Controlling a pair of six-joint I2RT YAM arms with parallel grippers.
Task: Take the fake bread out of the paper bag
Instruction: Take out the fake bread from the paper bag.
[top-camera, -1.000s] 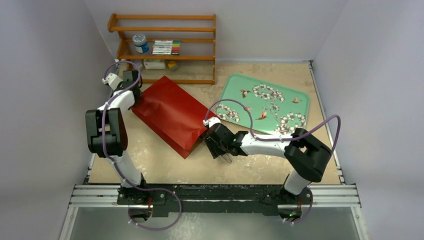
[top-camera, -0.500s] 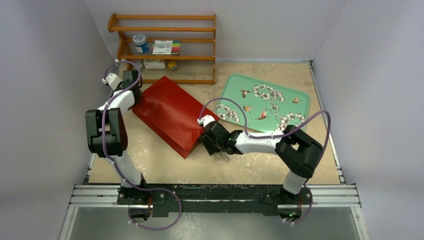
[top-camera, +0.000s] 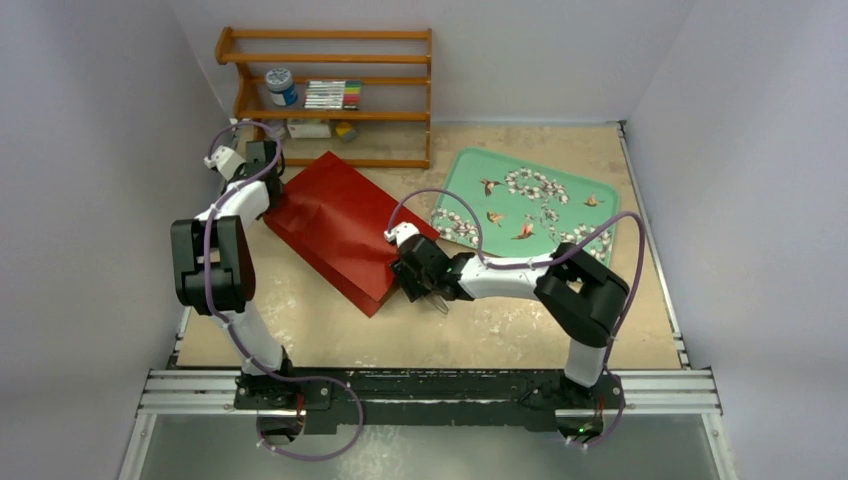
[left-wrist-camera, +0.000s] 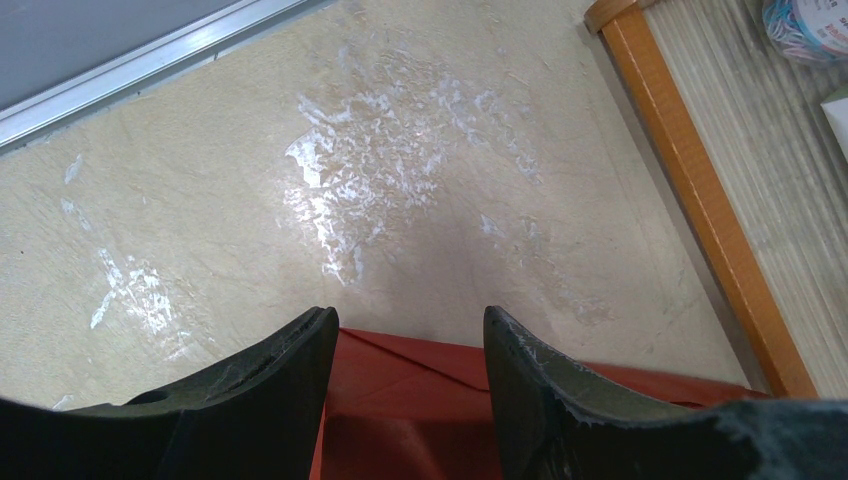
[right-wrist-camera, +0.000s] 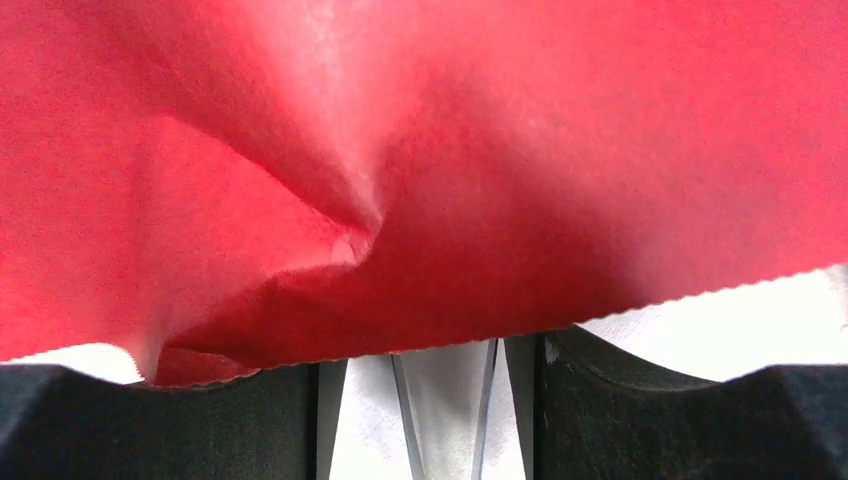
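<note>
the paper bag (top-camera: 340, 225) lies flat, long axis far-left to near-right, its zigzag mouth at the right gripper (top-camera: 408, 288), whose jaws stand partly apart, holding metal tongs. the left gripper (left-wrist-camera: 407, 325), half open, straddles the far corner. fake bread unseen, presumably inside.

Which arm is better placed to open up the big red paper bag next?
The right. Its right gripper sits at the zigzag-cut rim of the red paper bag. The left gripper is over its far corner, by the wooden shelf.
</note>
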